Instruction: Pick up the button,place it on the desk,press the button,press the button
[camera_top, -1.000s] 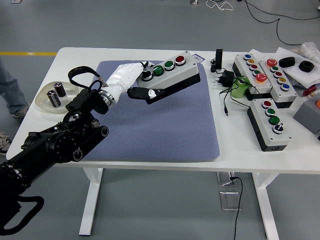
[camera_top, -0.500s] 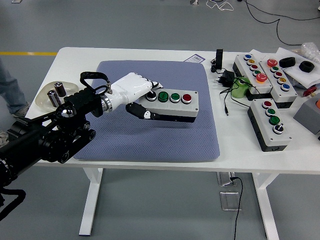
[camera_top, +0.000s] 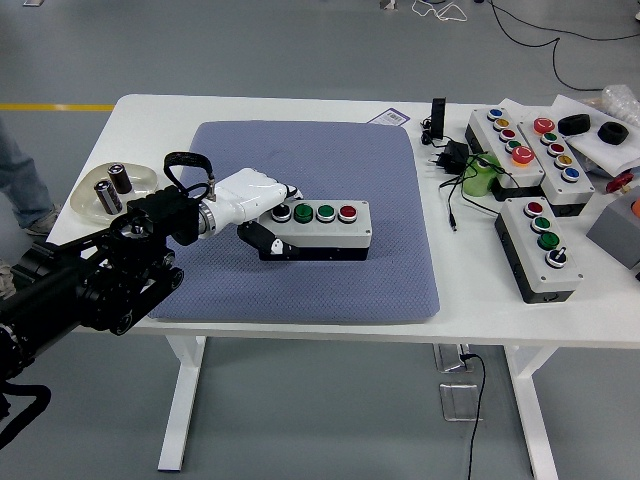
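L hand (camera_top: 255, 200) w/ fingers curled round left end of button box (camera_top: 318, 230), thumb under front edge, other fingers on top. Box sits on blue mat (camera_top: 310, 215), mid-left, level. Mat bare in front, right & behind box. More boxes (camera_top: 540, 245) far right on table (camera_top: 470, 290).

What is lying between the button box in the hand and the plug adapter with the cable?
Head view: only bare blue mat and white table between the button box and plug adapter.
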